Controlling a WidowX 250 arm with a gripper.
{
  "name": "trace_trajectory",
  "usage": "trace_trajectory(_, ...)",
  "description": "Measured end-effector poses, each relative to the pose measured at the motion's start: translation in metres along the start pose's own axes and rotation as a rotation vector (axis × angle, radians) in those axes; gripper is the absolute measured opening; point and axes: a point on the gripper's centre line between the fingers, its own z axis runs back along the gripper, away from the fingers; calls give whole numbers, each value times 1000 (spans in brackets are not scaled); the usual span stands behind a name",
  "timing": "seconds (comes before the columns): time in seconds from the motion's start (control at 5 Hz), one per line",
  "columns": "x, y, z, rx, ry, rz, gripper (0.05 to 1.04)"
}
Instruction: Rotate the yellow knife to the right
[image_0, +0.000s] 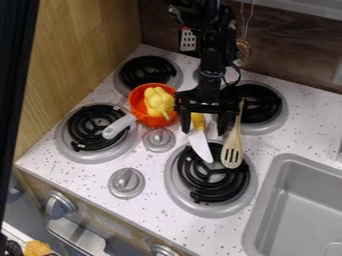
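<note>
Gripper (203, 132) is hanging above yellow knife (200, 143), fingers wide, prob. straddling handle (198, 120) for grip | tip is lying over front burner (190, 175), handle pointing twd back | wooden spatula (232, 153) is lying close on R, prob. crowding turn

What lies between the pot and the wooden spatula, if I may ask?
The knife lies between pot and spatula, its handle at the hand, in the camera view.

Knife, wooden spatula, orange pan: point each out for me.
Yellow-handled knife (200, 144): camera view, on its white blade.
Wooden spatula (232, 162): camera view, on its slotted head.
Orange pan (154, 121): camera view, on its near wall.
</note>
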Motion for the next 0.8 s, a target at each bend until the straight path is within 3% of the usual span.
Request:
trace_trajectory(0.2, 0, -7, 22, -8, -51, 15, 1001)
trace_trajectory(0.4, 0, -8, 33, 0, -32, 71, 1001)
trace_trajectory(0.6, -2, -12, 53, -30, -96, 146, 1001)
trace_trajectory(0.8, -10, -19, 59, -47, -149, 158, 1001)
